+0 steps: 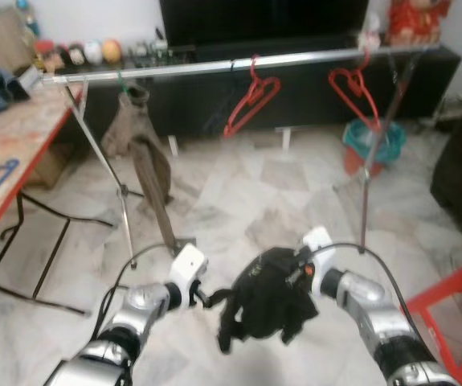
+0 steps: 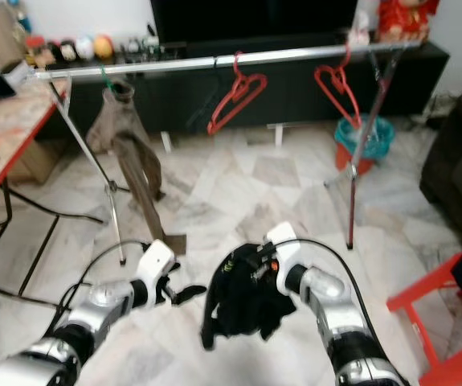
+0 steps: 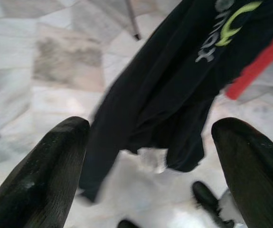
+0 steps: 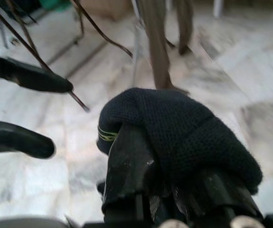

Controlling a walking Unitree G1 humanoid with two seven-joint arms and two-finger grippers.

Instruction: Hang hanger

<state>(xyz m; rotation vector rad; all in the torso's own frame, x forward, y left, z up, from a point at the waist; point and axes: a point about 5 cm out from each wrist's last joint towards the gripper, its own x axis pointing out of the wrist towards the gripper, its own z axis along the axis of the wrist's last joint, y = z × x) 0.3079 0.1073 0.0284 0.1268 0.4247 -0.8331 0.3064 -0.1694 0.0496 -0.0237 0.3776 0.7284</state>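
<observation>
- Nearest the head camera, a black garment (image 1: 267,301) hangs bunched from the right gripper (image 1: 293,273), low above the marble floor (image 1: 239,201) and between the two silver arms.
- Its long axis runs roughly up and down: the bulk is gathered at the gripper and a narrow tail droops toward the floor on the robot's left side.
- Through the left wrist camera the cloth carries pale lettering with a green mark, and a red bar, a stool leg, shows at its edge, slanting; the rest of the stool is hidden by fabric or out of view.
- Seen from the right wrist, the right gripper's fingers (image 4: 129,171) are closed with the dark knit fabric wrapped over them.
- Just beside the garment, the left gripper (image 1: 206,296) points toward it with its fingers (image 3: 46,171) spread wide and nothing between them; whether it touches the cloth cannot be told.
- Farther off, a silver clothes rail (image 1: 214,66) spans the room on thin tilted legs.
- Two red hangers (image 1: 251,100) (image 1: 357,95) hang on the rail, and a brown garment (image 1: 138,141) droops from its left part.
- A wooden table (image 1: 14,145) stands at the left, and a dark cabinet (image 1: 295,88) behind the rail.
</observation>
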